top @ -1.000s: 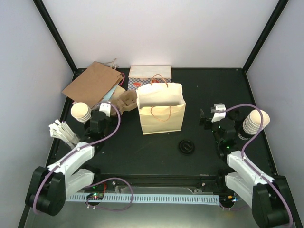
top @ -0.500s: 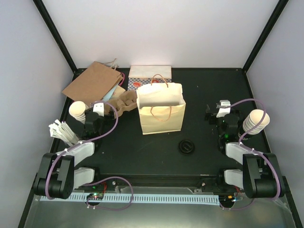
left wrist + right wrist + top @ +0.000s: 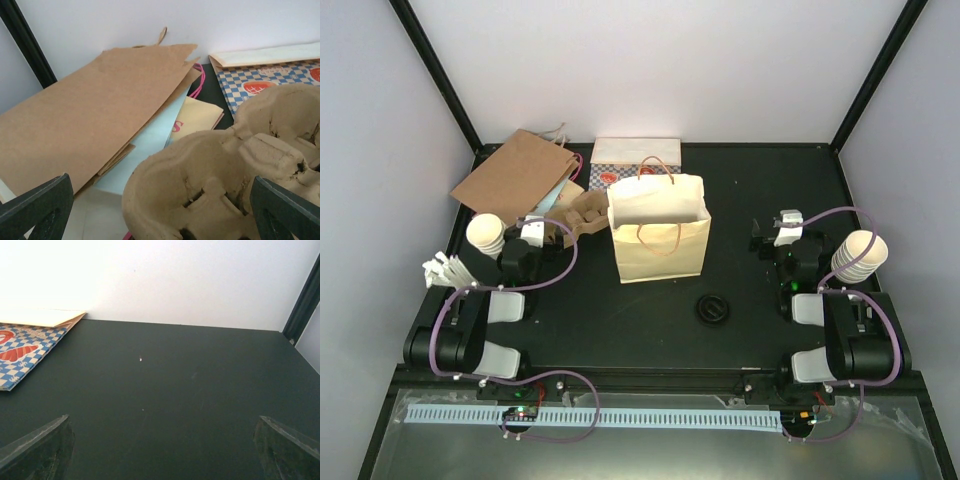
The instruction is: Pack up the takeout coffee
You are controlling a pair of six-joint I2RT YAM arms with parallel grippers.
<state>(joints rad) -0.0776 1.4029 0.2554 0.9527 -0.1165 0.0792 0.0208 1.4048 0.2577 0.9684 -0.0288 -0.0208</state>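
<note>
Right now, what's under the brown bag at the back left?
Light blue paper, a yellow bag and a pink handle poke out beneath the brown bag; the rest is covered.

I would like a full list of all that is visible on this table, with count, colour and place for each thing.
standing paper bag: one, cream, middle, top open
flat paper bag: one, brown, back left
flat items under it: two, light blue and yellow
checkered paper item: one, blue and white, back middle
cup carrier: one, brown cardboard, left of the standing bag
cup stacks: two, cream, far left and far right
round lid: one, black, front right of the standing bag
thin sticks: bundle, white, left edge
left gripper: black, open, facing the carrier
right gripper: black, open, over bare table
</note>
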